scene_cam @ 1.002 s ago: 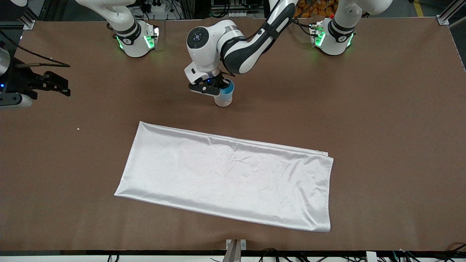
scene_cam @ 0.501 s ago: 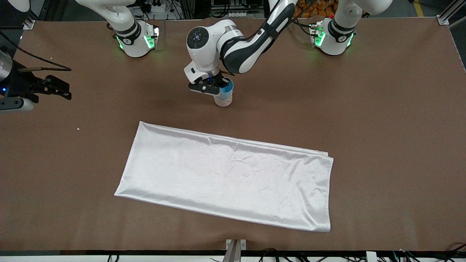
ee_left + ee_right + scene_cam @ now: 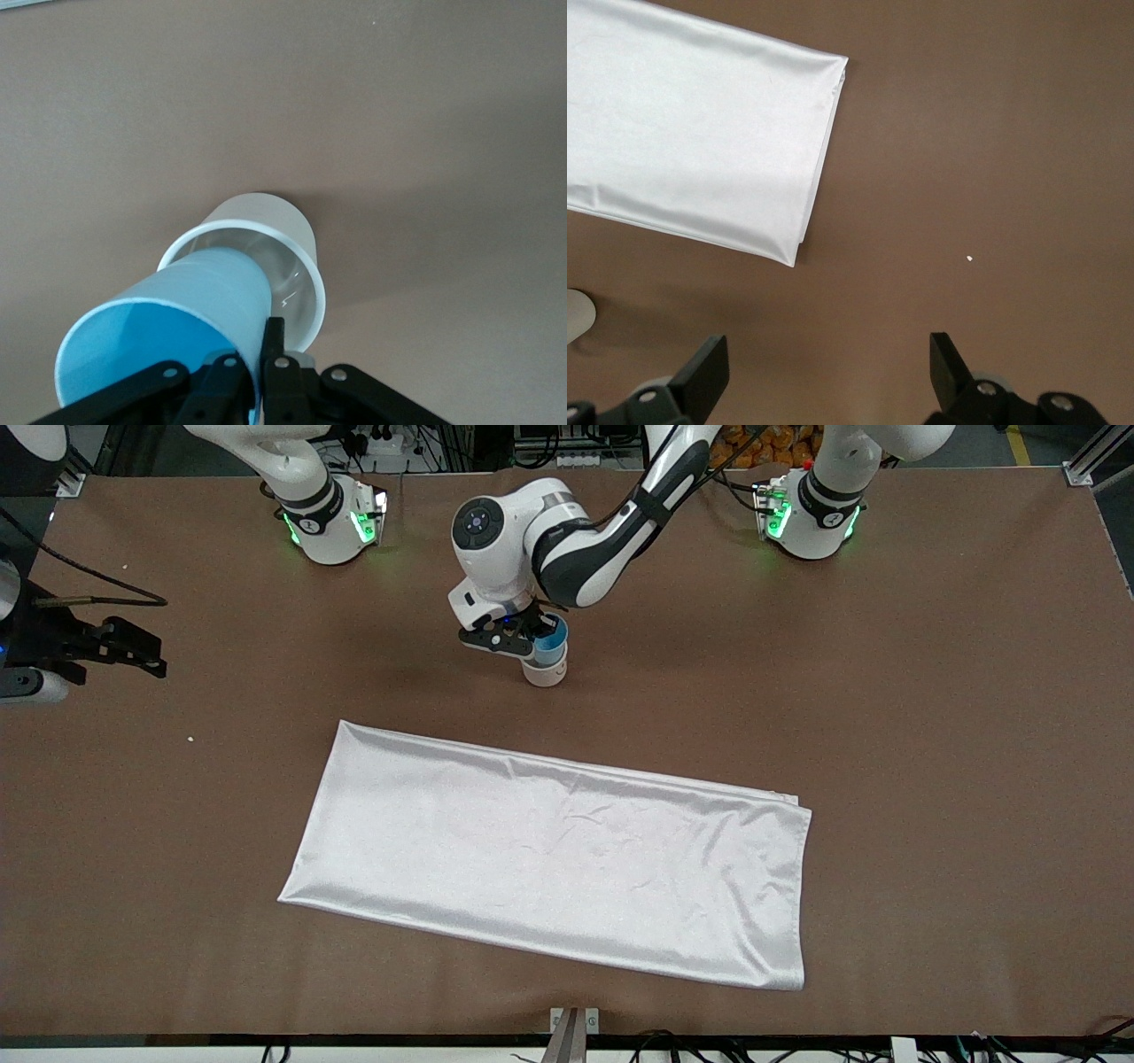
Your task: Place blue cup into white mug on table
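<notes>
Left claw (image 3: 523, 640) holds the blue cup (image 3: 551, 643) by its rim, closed on it.
Directly under the claw the cup's lower part sits tilted inside the white mug (image 3: 545, 672) on the bench (image 3: 930, 691). Right claw (image 3: 133, 646) waits wide open, empty, over the bench's edge at the right arm's end.

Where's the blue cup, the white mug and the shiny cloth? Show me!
Bright-blue translucent plastic cup (image 3: 177, 305), left wrist view: its side wall.
Small white cylindrical mug (image 3: 266, 215), left wrist view: its outer side.
Shiny white rectangular cloth (image 3: 549, 850), front view: its middle.
</notes>
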Robot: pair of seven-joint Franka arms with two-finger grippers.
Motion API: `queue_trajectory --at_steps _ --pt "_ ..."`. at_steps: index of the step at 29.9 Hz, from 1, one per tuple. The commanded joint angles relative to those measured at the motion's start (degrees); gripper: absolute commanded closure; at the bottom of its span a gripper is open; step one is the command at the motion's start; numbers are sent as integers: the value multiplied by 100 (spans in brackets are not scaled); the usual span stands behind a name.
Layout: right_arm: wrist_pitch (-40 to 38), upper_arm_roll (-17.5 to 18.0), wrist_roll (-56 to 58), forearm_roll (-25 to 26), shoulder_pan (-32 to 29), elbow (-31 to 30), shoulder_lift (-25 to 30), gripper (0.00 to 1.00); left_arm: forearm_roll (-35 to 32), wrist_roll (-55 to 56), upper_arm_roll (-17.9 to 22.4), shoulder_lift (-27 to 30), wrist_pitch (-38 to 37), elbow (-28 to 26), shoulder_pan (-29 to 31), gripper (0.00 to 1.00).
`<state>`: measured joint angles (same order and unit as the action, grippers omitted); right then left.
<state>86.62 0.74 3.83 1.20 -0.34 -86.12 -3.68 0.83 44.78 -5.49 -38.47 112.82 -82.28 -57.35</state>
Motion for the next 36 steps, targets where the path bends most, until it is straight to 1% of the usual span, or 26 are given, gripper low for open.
queue_trajectory --at_steps 1,16,17,19,20,21,22,27,31,36 --pt "-49 32 -31 -94 -168 60 60 0 128 22 22 -134 -41 124 -40 100" --pt "-31 40 -31 -112 -256 -1 297 0 84 -101 31 -222 12 124 -57 99" --pt "-23 40 -31 -112 -256 -10 297 0 84 -101 31 -222 12 124 -75 90" --pt "-14 40 -31 -112 -256 -37 323 0 75 -118 31 -213 12 124 -93 78" --pt "4 40 -31 -112 -256 -72 332 0 75 -144 31 -213 12 124 -93 64" --pt "21 40 -23 -112 -256 -133 358 0 57 -179 31 -205 12 124 -93 29" --pt "48 40 -31 -112 -265 -194 420 0 49 -215 40 -204 12 124 -93 0" --pt "294 40 -23 -112 -265 -590 666 0 -145 -312 40 -99 3 133 -110 0" --pt "311 40 -31 -112 -256 -564 649 0 -355 -338 75 181 -5 133 -119 0" --pt "399 40 -31 -103 -248 -529 614 0 -373 -329 119 498 -84 124 -40 0"
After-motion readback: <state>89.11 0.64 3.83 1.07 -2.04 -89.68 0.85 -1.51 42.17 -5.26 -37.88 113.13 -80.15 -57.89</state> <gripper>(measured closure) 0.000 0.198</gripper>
